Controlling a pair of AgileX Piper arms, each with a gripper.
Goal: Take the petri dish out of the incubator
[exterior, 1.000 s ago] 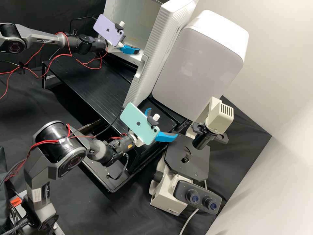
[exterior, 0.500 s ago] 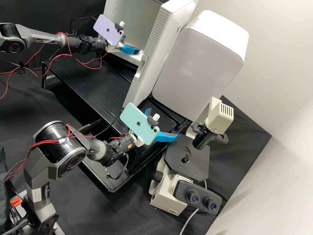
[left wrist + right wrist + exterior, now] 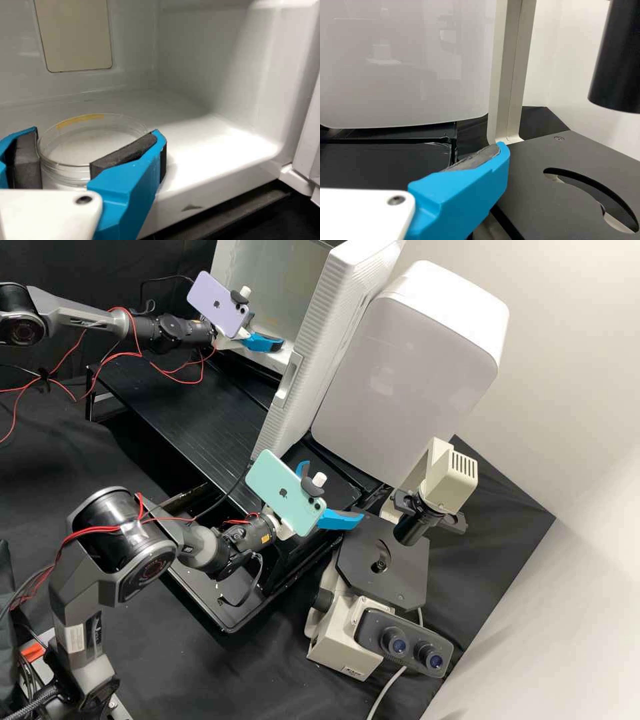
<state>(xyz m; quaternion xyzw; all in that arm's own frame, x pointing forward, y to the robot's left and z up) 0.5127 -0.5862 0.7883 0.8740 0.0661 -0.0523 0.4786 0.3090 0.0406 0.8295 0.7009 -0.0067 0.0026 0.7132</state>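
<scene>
Extraction is just starting: blue fingers [image 3: 131, 182] of the left gripper [image 3: 90, 145] are clamping the clear round plastic petri dish [image 3: 85, 132], which is sitting just inside the white incubator [image 3: 215, 135], not yet out.

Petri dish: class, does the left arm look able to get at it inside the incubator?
Probably yes: the incubator door stands open and the left gripper seems closed on the petri dish.

clear petri dish [image 3: 89, 144], white incubator [image 3: 220, 95]
</scene>
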